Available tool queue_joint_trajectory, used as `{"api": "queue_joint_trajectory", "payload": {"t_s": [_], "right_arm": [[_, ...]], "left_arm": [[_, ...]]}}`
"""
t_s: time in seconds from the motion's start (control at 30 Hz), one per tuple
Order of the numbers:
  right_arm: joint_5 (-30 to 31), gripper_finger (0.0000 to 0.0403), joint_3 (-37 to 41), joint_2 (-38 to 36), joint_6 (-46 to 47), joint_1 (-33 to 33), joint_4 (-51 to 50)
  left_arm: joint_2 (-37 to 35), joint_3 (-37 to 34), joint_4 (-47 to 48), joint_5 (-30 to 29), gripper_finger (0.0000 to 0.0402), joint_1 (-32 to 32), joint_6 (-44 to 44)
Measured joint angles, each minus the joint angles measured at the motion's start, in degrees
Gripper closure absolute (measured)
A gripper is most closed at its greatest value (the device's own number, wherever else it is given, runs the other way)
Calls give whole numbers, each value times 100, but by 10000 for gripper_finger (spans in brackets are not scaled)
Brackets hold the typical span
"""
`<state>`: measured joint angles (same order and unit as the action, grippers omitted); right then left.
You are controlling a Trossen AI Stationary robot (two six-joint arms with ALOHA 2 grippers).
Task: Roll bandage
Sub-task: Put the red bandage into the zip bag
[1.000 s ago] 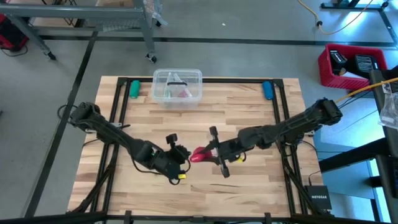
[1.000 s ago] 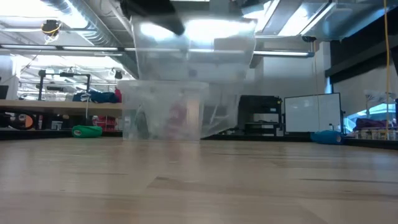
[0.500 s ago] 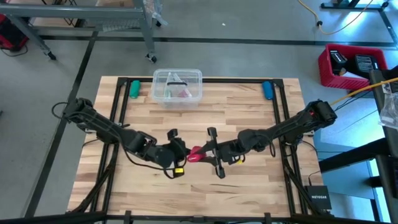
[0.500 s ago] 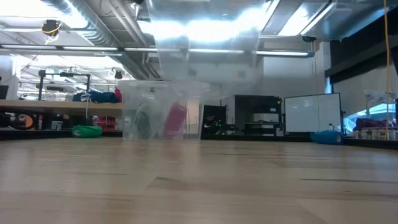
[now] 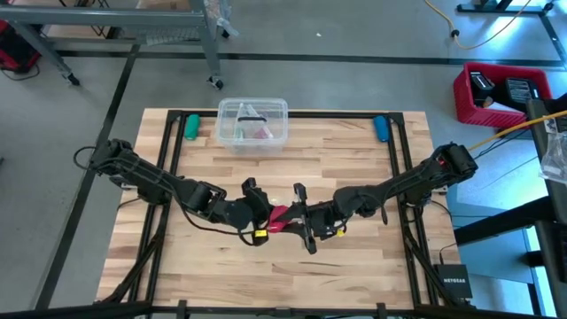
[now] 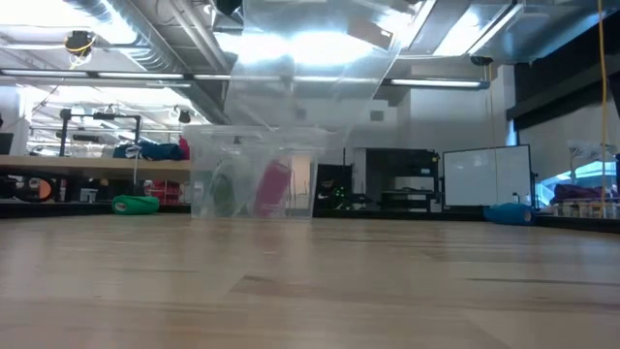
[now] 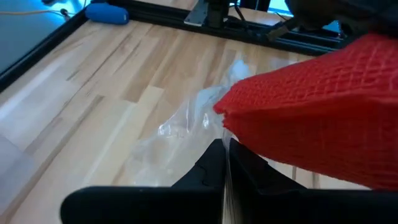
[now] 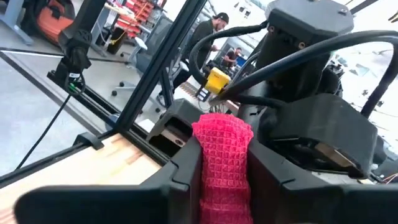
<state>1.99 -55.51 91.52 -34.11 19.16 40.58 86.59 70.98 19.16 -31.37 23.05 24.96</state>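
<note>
Between the two grippers, above mid-table, hung the bandage [image 5: 280, 215]. Right gripper [image 8: 224, 180] had it clamped between its fingers; left gripper [image 7: 225, 163], fingers clenched tight, pinched the clear plastic wrapper. Behind sat a clear box [image 5: 252, 122].

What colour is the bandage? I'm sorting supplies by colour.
Red-pink bandage with a waffle weave, clearest in the right wrist view.

Coarse waffle-weave red cloth bandage [image 7: 323, 118]; matt pale wood table [image 5: 354, 159]; crinkled glossy clear plastic wrapper [image 7: 186, 124]

Wooden table [image 5: 354, 159] — clear plastic box [image 5: 252, 122], green [image 5: 190, 126] and blue [image 5: 381, 128] objects.
</note>
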Motion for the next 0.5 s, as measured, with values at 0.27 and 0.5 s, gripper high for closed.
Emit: {"api": "queue_joint_trajectory", "payload": {"t_s": [0.27, 0.5], "right_arm": [[43, 310, 4, 5, 28, 70, -332], [506, 310, 2, -1, -44, 73, -646]], "left_arm": [[0, -2, -121, -371, 400, -2, -2], [0, -2, -265, -493, 400, 7, -93]]}}
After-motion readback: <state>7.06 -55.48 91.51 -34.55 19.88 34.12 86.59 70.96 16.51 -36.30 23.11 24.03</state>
